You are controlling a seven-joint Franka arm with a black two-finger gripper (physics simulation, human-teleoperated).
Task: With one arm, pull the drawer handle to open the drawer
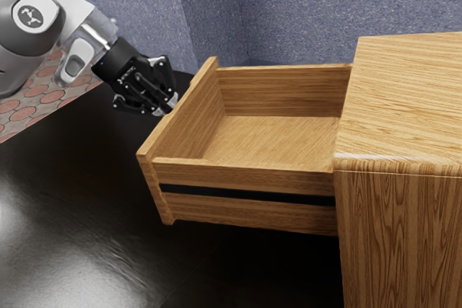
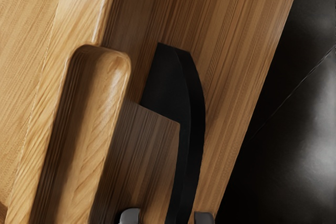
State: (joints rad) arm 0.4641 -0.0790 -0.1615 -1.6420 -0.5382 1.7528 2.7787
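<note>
Claw (image 1: 164, 106) over glossy black surface (image 1: 72, 236), blue-grey walls (image 1: 289, 5)

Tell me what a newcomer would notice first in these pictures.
The wooden drawer stands pulled far out of the cabinet, which takes up the exterior view's right. The black hand sits at the drawer's front, at the exterior view's upper left. In the wrist view, the curved black handle lies close before the hand.

Exterior: high, beside drawer (image 1: 249, 142). Wrist: close on its handle (image 2: 79, 145).
</note>
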